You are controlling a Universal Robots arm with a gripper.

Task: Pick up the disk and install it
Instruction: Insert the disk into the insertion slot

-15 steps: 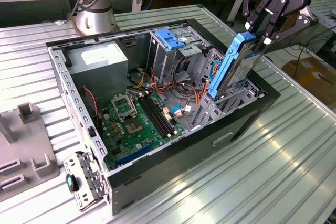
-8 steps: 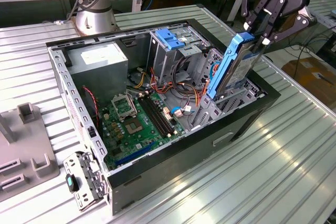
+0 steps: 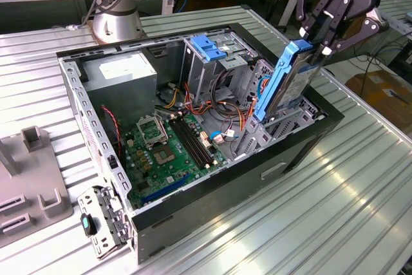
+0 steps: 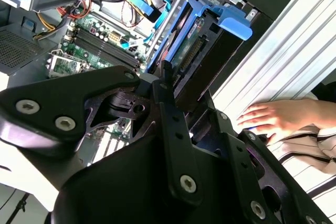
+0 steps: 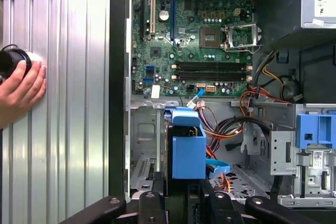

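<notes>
Exterior view: pincer [image 3: 320,44] clamps the tilted disk [image 3: 283,85] from above.

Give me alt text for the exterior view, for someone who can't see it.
A gripper grips the top of the blue-railed disk, which stands steeply tilted with its lower end in the open computer case, on the exterior view's right. The green motherboard lies exposed inside.
</notes>
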